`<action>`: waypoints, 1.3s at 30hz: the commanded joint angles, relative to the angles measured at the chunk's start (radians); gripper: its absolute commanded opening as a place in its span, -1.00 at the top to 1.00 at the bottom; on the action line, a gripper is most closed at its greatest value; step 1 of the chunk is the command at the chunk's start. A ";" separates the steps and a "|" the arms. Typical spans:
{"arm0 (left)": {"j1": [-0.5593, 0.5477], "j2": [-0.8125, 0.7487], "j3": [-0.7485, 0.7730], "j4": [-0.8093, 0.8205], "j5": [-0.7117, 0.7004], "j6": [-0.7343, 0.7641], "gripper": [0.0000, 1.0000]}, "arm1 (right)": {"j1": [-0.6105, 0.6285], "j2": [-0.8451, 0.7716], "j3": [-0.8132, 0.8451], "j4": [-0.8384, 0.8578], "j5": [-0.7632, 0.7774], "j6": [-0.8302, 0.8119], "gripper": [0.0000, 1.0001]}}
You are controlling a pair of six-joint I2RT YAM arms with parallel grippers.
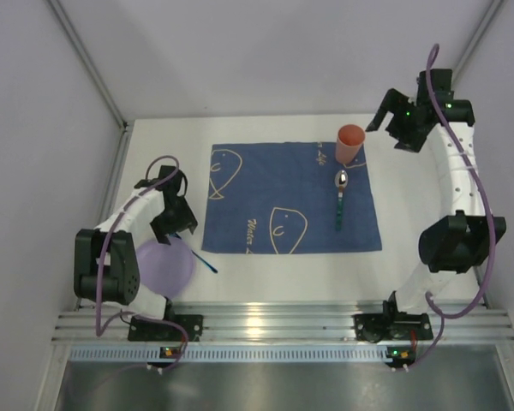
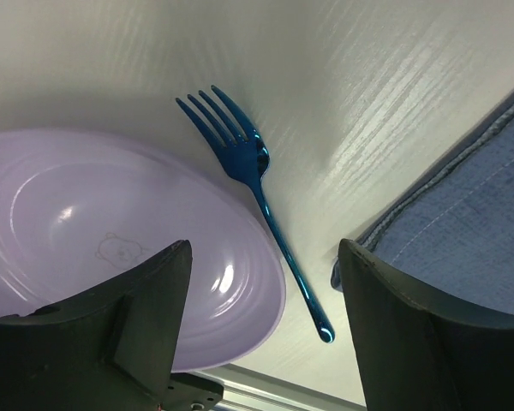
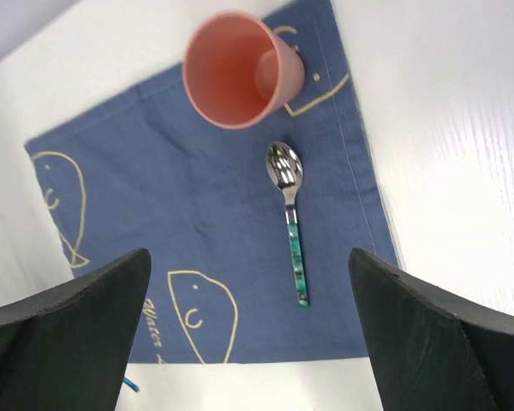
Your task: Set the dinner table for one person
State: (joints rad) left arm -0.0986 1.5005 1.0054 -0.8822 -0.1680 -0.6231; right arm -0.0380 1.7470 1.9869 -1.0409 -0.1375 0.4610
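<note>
Dinner table point(image 1: 283, 274): large flat matte white surface filling the middle of the overhead view, partly set.

- Left fingers point(image 2: 261, 291): lower left of the overhead view, spread apart, gripping nothing, poised above plate and fork.
- Round lilac plastic plate point(image 2: 86, 223): at the near left edge, off the cloth. A faint bear-face outline is printed inside it; no words.
- Slim metallic blue fork point(image 2: 257, 180): flat on the surface, tight against the plate's rim, tines pointing away.
- Risk: fingers closing on the thin, flat fork may skid off it or catch the plate's rim and nudge the plate toward the near edge.
- Dark blue cloth with pale line-drawn fish point(image 1: 291, 197): centre. A cursive word near its front edge seems to read "Water"; the rest is illegible.
- Steel spoon with green handle point(image 3: 289, 223): right part of the cloth.
- Salmon-pink plastic cup point(image 3: 240, 68): upright at the cloth's far right corner, just beyond the spoon. Risk: a low sweep could tip it.
- Right fingers point(image 3: 248, 342): upper right, wide apart, empty.
</note>
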 commanded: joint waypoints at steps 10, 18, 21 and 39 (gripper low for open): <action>0.005 0.086 -0.099 0.154 0.044 -0.010 0.43 | -0.017 -0.194 -0.352 0.025 0.032 -0.087 -0.99; 0.005 0.049 -0.084 0.094 0.027 -0.001 1.00 | -0.020 -0.228 -0.398 0.031 0.022 -0.088 -0.99; 0.005 0.014 -0.047 0.033 0.002 0.003 1.00 | -0.020 -0.233 -0.405 0.033 0.018 -0.088 -0.99; -0.478 0.470 0.859 -0.080 -0.010 -0.023 1.00 | -0.019 -0.441 -0.634 0.033 -0.011 -0.061 -0.99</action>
State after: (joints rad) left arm -0.5163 1.8206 1.7641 -0.9222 -0.1864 -0.6479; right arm -0.0444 1.3823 1.3773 -1.0183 -0.1566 0.3950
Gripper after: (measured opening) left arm 0.044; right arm 0.996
